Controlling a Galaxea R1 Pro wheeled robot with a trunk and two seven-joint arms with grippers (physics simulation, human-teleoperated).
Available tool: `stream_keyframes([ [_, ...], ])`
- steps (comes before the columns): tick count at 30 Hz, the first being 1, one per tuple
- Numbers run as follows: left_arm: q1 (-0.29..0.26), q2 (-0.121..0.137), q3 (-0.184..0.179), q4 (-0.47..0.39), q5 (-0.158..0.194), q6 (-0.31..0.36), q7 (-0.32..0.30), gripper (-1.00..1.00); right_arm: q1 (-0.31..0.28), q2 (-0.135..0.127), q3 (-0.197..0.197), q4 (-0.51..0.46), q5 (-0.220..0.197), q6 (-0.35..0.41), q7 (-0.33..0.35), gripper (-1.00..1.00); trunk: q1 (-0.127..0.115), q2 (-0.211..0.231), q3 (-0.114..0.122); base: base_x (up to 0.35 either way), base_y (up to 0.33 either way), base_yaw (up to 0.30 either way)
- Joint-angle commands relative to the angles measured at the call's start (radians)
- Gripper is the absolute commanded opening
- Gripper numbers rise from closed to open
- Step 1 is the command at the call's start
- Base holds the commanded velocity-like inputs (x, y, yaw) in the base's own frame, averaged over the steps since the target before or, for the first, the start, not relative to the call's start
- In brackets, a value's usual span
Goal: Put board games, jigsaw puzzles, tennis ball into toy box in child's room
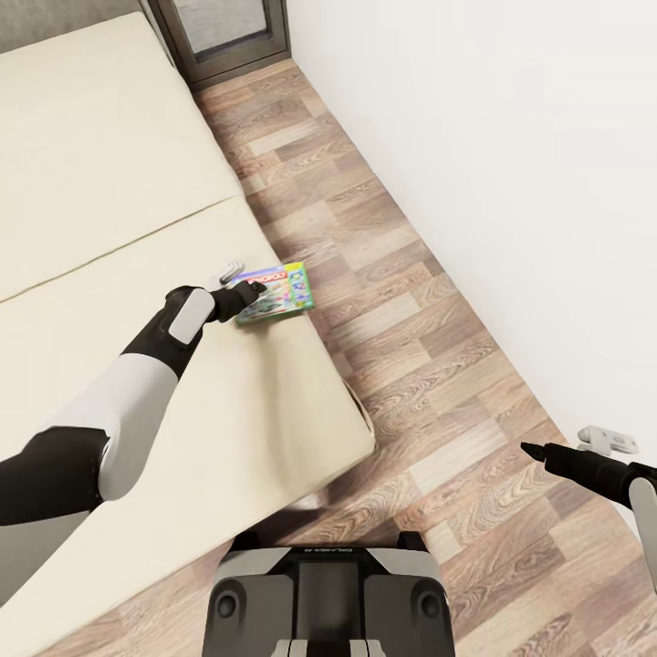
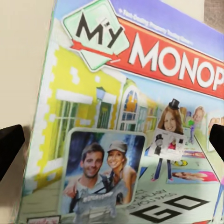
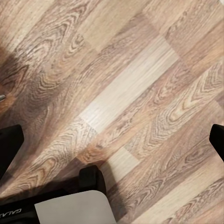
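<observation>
the bed served as landmark: cream mattress, a seam running across it, its long edge bordering the wood plank floor.

the monopoly board game lay flat at the bed's floor-side edge, beyond the mattress corner, one end seeming to reach just past the edge. the left wrist view showed its lid close up: "my monop..." in white on a red band, a yellow house, a photo of a man and a woman, and a "go" square.

the left gripper was stretched out over the bed, at the game's end farther from the floor. in the left wrist view its dark fingertips stood wide apart at either side of the frame, the box lid between them; contact with the box could not be told. jaws parted, nothing clamped.

the right gripper hung over the floor, well apart from the bed, near the white wall. in the right wrist view its fingertips were likewise spread, only planks beyond them, nothing held. part of the robot base showed there, and also off the bed's near corner.

a dark-framed door stood past the bed's far end.
</observation>
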Motion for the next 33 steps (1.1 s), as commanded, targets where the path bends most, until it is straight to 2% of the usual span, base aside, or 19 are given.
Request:
stream_keyframes([
  [1,0.002,0.0,-0.004,0.033,0.033,0.003,0.009,1.0,0.0,0.0,-0.001,-0.001,0.002,0.005,0.005,1.0,0.0,0.0,-0.001,0.0,0.0,-0.025],
  [33,0.005,-0.001,-0.004,0.033,0.033,0.003,0.009,1.0,0.0,0.003,-0.001,-0.001,0.002,0.005,0.004,1.0,0.0,0.0,-0.001,0.0,0.0,-0.009],
])
